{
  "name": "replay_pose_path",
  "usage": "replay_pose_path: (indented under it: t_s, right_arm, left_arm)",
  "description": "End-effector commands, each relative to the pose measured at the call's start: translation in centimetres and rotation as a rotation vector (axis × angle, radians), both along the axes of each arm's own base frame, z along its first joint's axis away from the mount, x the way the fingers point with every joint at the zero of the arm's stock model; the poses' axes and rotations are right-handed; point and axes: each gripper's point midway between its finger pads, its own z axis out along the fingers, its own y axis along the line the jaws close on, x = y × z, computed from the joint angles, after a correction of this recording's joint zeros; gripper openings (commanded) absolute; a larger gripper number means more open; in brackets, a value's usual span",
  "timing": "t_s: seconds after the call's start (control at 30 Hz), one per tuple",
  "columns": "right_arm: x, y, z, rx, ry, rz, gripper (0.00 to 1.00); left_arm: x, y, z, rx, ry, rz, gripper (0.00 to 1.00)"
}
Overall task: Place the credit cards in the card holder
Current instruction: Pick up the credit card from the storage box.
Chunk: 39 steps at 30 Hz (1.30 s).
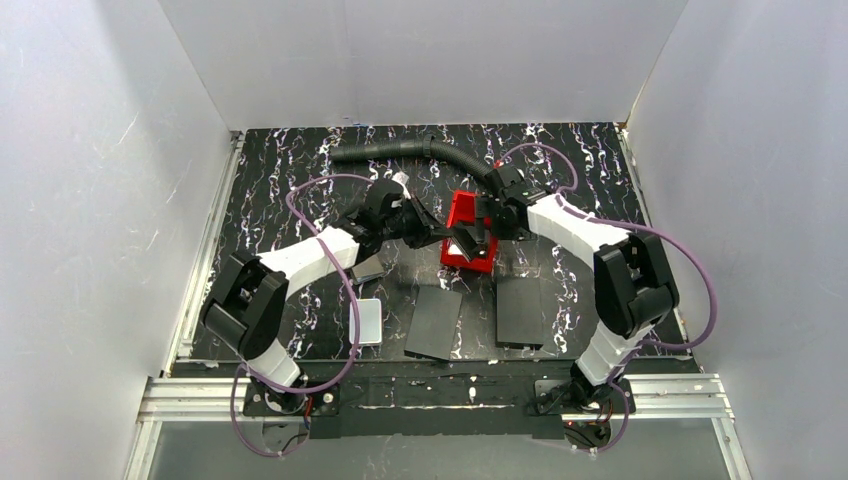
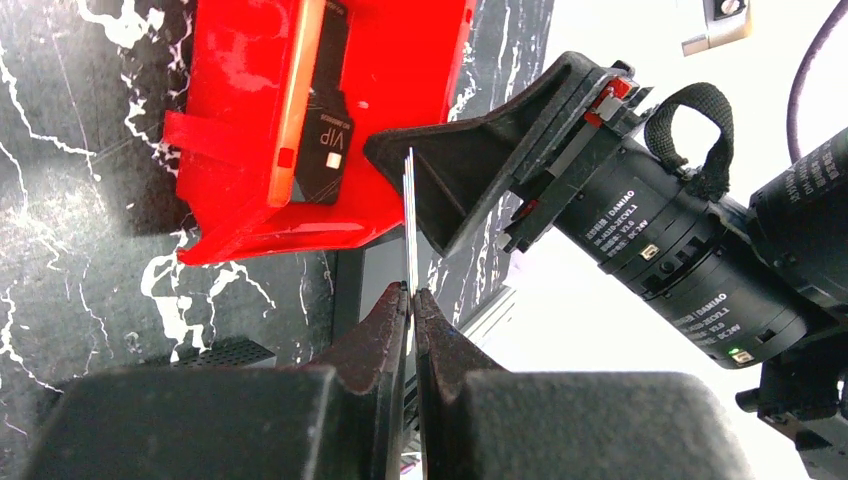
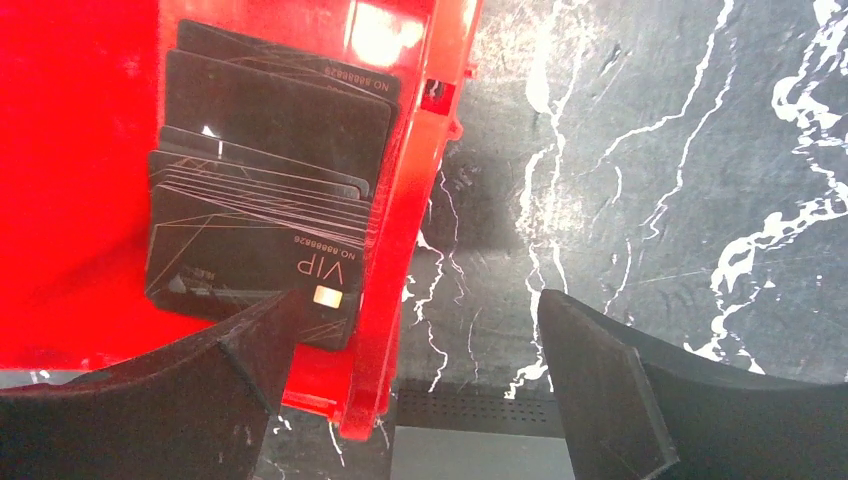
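Your left fingers (image 2: 385,322) are pinching a thin stack of cards (image 2: 410,215) edge-on at the red tray's (image 2: 250,60) 9 o'clock rim. Your right fingers (image 3: 255,350) are hanging spread over black cards (image 3: 270,130) inside. The card holder (image 1: 368,268), apparently lying on the table (image 1: 300,160) at 8 o'clock, is waiting unfilled.

a red plastic tray (image 1: 462,208) stands on the black, white-veined table top (image 1: 290,165), with a black ribbed hose (image 1: 400,150) curving behind it. nearer the front lie two flat black panels (image 1: 433,322) (image 1: 520,312) side by side, the left one skewed, and a white rounded box (image 1: 366,322) left of them.
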Motion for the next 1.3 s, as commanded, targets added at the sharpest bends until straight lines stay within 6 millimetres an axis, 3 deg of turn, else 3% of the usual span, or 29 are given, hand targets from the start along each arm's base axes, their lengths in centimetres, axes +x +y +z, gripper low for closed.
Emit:
replay_pose_path:
  t_s: [0.0,0.17,0.3,0.37,0.5,0.6,0.77,0.93,1.13,1.27]
  right_arm:
    - [1.3,-0.2,4.3,0.06,-0.08,0.011,0.98]
    - [1.9,-0.4,5.9,0.16,-0.094,0.019,0.99]
    - [1.2,2.8,8.2,0.331,-0.146,0.169,0.98]
    - [0.6,4.4,10.2,0.43,-0.239,0.254,0.98]
    - [-0.5,5.5,12.4,0.486,-0.407,0.397,0.95]
    - [-1.3,5.9,13.2,0.477,-0.485,0.496,0.87]
    - [-2.7,6.7,14.2,0.437,-0.603,0.65,0.69]
    - [-2.9,6.3,13.9,0.317,-0.63,0.731,0.52]
    - [-5.1,6.7,12.1,0.16,-0.746,0.998,0.46]
    - [-5.6,6.9,12.4,0.076,-0.855,1.117,0.54]
  left_arm:
    - [0.5,0.2,5.0,-0.054,-0.145,-0.084,0.0]
    - [1.1,0.9,5.1,-0.076,-0.131,-0.101,0.0]
    - [1.7,1.0,4.1,-0.071,-0.055,-0.033,0.0]
    - [1.8,0.8,3.5,-0.08,0.012,0.013,0.0]
    - [2.2,1.2,1.8,0.012,0.133,0.102,0.0]
    - [2.2,0.5,1.5,0.073,0.204,0.102,0.0]
    - [2.2,0.1,0.7,0.149,0.272,0.149,0.0]
    - [0.8,0.1,-0.7,0.226,0.501,0.204,0.0]
    - [0.4,0.3,-1.1,0.318,0.626,0.272,0.0]
    - [0.5,0.1,-1.6,0.317,0.657,0.295,0.0]
